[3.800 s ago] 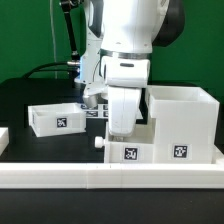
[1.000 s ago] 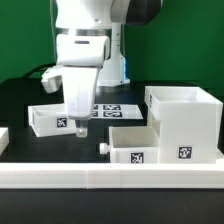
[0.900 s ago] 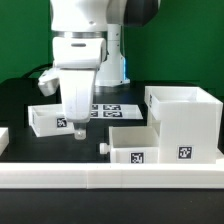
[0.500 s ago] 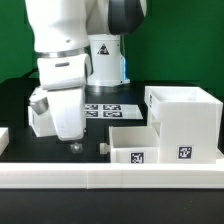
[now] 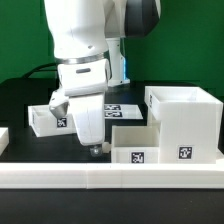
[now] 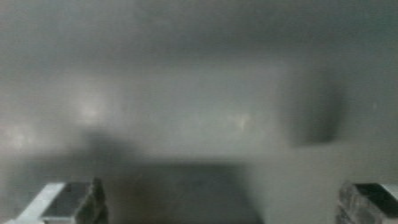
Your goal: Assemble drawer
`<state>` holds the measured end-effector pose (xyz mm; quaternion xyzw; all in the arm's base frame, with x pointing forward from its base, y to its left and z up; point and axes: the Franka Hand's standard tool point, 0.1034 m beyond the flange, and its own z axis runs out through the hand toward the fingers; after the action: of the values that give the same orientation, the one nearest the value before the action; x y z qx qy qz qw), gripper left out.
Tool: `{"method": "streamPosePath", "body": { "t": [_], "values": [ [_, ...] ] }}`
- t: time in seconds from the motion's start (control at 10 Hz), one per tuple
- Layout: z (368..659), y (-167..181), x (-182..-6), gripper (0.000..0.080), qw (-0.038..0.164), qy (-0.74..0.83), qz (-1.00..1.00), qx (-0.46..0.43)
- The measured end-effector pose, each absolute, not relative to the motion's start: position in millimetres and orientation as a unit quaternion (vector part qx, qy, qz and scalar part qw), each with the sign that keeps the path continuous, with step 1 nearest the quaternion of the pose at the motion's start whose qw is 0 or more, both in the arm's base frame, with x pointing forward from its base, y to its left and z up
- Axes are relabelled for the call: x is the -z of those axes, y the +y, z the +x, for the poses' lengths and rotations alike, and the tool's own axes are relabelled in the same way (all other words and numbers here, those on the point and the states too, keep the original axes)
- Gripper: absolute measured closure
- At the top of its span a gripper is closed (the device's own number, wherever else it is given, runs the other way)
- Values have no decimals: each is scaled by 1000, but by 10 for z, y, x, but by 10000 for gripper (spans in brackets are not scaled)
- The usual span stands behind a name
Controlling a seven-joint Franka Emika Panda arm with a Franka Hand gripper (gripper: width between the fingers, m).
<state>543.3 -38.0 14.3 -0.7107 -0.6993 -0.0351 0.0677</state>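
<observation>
A large white robot arm point(image 5: 85, 40) fills the exterior view from twelve o'clock down to the centre. It reaches down over a black table point(image 5: 18, 95). Its gripper point(image 5: 93, 148) hangs low, a little toward seven o'clock from the centre, with its dark tip close above the table.

The drawer is in three separate white pieces. The housing point(image 5: 185, 115), a tall box open at the top, stands at about four o'clock and shows a black-and-white square tag point(image 5: 182, 153) on its near face. The near tray point(image 5: 135, 145) sits at about five o'clock, touching or just beside the housing on its nine o'clock side. The gripper tip is just beside the tray's nine o'clock end. From here I cannot tell whether the two touch. The far tray point(image 5: 42, 118) lies at nine o'clock, well apart from the other two pieces, and the gripper body partly hides it.

The marker board point(image 5: 120, 108) lies flat on the table near the centre, behind the near tray, with its printed squares showing. A long low white rail point(image 5: 110, 180) runs across the front of the scene at six o'clock.

The wrist view is heavily blurred, mostly a grey haze. The two fingers point(image 6: 63, 200) appear at opposite edges of that picture, spread wide. As far as the blur allows, only a dim grey surface shows between them, so the gripper looks fully open and is holding nothing.
</observation>
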Motion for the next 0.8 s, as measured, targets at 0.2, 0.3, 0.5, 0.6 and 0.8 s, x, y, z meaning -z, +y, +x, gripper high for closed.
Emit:
{"method": "streamPosePath", "body": {
  "t": [0.2, 0.3, 0.5, 0.6, 0.8],
  "values": [
    [5474, -358, -183, 151, 61, -691, -719, 30],
    [5478, -360, -161, 151, 66, -688, -723, 27],
    [5532, -344, -155, 151, 66, -676, -734, 26],
    [5563, -335, -173, 151, 62, -670, -739, 25],
    [5591, -312, -190, 151, 57, -655, -754, 21]
  ]
}}
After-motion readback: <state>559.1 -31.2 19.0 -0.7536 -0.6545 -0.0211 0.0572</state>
